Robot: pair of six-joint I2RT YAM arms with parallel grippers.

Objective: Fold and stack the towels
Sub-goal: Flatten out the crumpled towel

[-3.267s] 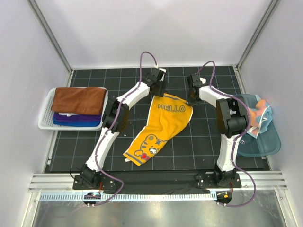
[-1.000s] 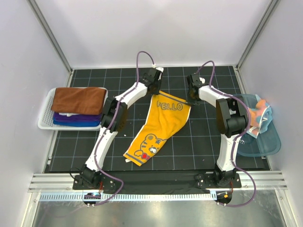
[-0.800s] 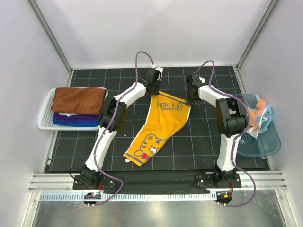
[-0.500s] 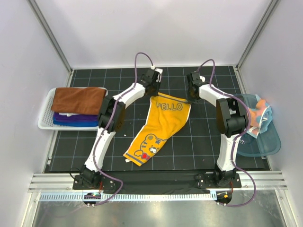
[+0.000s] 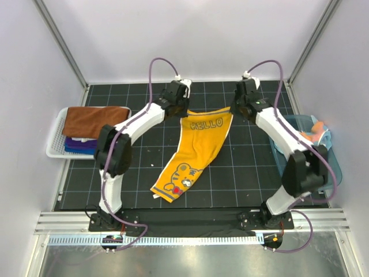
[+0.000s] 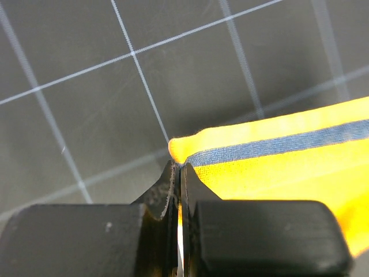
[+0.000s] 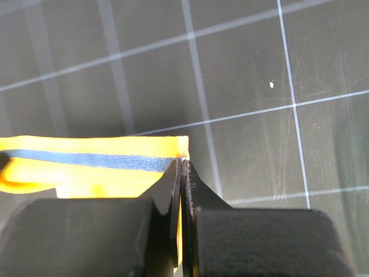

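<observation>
Right now the towel [image 5: 199,147] lies mid-mat [image 5: 248,173]. It's orange, w/ the "HELLO" end far from the bases and the tiger print nearer them. The near end skews left and looks rumpled. The far hem is strung btwn both arms and reads fairly taut.

L gripper [image 6: 180,168] is clamped on the far-left corner and R gripper [image 7: 181,164] on the far-right one. Both wrist views show the jaws closed w/ just a sliver of hem pinched in, so both bites are v. shallow.

Handling, judging by looks:
- Thin, light and limp, w/ no stiffness. It'll drape and trail wherever the corners go.
- Not fragile.
- The rest of the cloth prob. drags on the mat, which could help smooth it but also tugs on those shallow bites, so a corner could slip out.
- Best hold is where they are now, at the corners on the stitched blue-striped hem, since that's thicker than the body. Deeper would be safer.

Further out:
- Basket [image 5: 55,151] at far left holds the folded stack [image 5: 92,121], brown on top.
- Tub [image 5: 330,173] at right holds spare cloths [image 5: 319,131].
- Both sit well apart from the towel.
</observation>
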